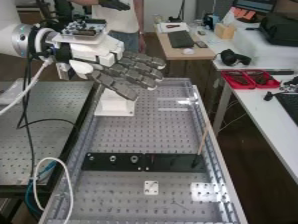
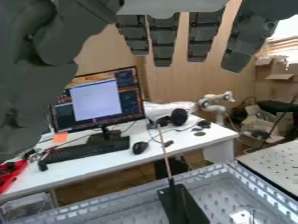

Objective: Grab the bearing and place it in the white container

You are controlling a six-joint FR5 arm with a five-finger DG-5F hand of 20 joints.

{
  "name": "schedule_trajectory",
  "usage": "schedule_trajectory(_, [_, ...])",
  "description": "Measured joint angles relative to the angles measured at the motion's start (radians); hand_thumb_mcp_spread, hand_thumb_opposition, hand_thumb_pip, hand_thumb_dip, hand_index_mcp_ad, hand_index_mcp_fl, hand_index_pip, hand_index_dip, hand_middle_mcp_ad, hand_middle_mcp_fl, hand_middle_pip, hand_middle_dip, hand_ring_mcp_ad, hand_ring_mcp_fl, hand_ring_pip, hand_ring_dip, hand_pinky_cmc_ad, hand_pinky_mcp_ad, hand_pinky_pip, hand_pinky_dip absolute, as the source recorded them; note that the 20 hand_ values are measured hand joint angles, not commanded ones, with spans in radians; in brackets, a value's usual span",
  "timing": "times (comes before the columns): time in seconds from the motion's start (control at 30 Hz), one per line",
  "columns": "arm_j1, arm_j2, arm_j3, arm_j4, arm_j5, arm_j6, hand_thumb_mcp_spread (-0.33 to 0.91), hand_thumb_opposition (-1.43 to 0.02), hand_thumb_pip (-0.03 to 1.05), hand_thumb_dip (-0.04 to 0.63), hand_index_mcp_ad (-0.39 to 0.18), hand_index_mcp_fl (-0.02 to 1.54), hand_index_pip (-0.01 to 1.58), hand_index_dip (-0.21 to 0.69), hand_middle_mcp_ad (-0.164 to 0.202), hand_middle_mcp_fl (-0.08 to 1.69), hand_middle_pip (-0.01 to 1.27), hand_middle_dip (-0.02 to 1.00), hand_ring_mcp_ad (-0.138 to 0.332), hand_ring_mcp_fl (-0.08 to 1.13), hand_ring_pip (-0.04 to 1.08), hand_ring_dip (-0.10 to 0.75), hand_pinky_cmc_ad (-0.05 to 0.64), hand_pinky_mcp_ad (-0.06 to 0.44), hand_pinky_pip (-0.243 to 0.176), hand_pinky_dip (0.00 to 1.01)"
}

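The robot hand (image 2: pixel 164 37) is released, its fingers extended and holding nothing, toward eleven o'clock in the high view. A low sweep by the white arm (image 1: pixel 20 37) might snag the pale cable (image 1: pixel 68 185) looping at eight o'clock, or topple the slender stick (image 1: pixel 203 137) rising at four. Thick fingertips closing on the black strip (image 1: pixel 171 162) could nudge the wrong piece: the bearing (image 1: pixel 134 159), probably the ring near half past six, sits beside two other small metal pieces (image 1: pixel 113 159). A shallow pinch would let it slip. The white container (image 1: pixel 151 187) is the larger white box below the hand; a careless release could miss.

The table (image 1: pixel 106 192) is perforated grey metal with raised rails. Beyond, a white desk (image 2: pixel 86 167) runs down from two o'clock to three in the high view, a wood-topped one (image 1: pixel 185 56) stands at one, and red trays (image 1: pixel 249 79) lie at two. The wrist view has a monitor (image 2: pixel 96 100) toward ten o'clock and a mouse (image 2: pixel 140 147) at seven.
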Motion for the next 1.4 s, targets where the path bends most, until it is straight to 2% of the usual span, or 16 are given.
schedule_trajectory(0.1, [-0.007,-0.015,-0.035,0.03,0.024,0.024,0.31,-0.7,0.39,0.063,0.024,-0.01,0.09,0.01,0.087,0.0,0.15,0.14,0.173,0.01,0.1,0.023,0.367,0.295,-0.087,0.2])
schedule_trajectory(0.27, [-0.026,-0.051,-0.085,0.085,0.066,0.053,0.32,-0.7,0.39,0.066,0.024,-0.01,0.09,0.01,0.087,0.0,0.15,0.14,0.173,0.01,0.11,0.024,0.367,0.295,-0.087,0.2])
schedule_trajectory(0.5, [-0.041,-0.092,-0.116,0.136,0.109,0.067,0.34,-0.73,0.47,0.133,-0.007,0.04,0.1,0.012,0.087,0.0,0.15,0.14,0.171,0.01,0.1,0.042,0.367,0.295,-0.087,0.2])
schedule_trajectory(0.53, [-0.043,-0.1,-0.123,0.151,0.118,0.071,0.34,-0.73,0.47,0.126,-0.012,0.04,0.1,0.012,0.086,0.0,0.15,0.14,0.171,0.01,0.1,0.044,0.368,0.295,-0.087,0.2])
schedule_trajectory(0.63, [-0.044,-0.12,-0.139,0.188,0.137,0.072,0.37,-0.73,0.47,0.164,-0.012,0.04,0.1,0.012,0.086,0.0,0.15,0.14,0.171,0.01,0.1,0.044,0.367,0.295,-0.087,0.2])
schedule_trajectory(0.93, [-0.05,-0.183,-0.153,0.266,0.169,0.069,0.38,-0.74,0.49,0.19,-0.04,0.07,0.37,0.03,0.086,0.0,0.15,0.14,0.169,0.01,0.1,0.044,0.367,0.297,-0.087,0.19])
schedule_trajectory(1.0, [-0.053,-0.193,-0.154,0.272,0.173,0.076,0.41,-0.76,0.54,0.216,-0.052,0.09,0.47,0.045,0.086,0.0,0.15,0.14,0.168,0.01,0.1,0.051,0.367,0.295,-0.087,0.18])
schedule_trajectory(1.27, [-0.072,-0.251,-0.152,0.303,0.178,0.094,0.42,-0.77,0.54,0.222,-0.056,0.16,0.77,0.045,0.086,0.0,0.15,0.14,0.164,0.01,0.1,0.059,0.367,0.295,-0.087,0.18])
schedule_trajectory(1.4, [-0.079,-0.267,-0.152,0.316,0.166,0.09,0.42,-0.79,0.55,0.223,-0.058,0.16,0.86,0.045,0.086,0.0,0.15,0.14,0.164,0.01,0.1,0.059,0.367,0.295,-0.087,0.18])
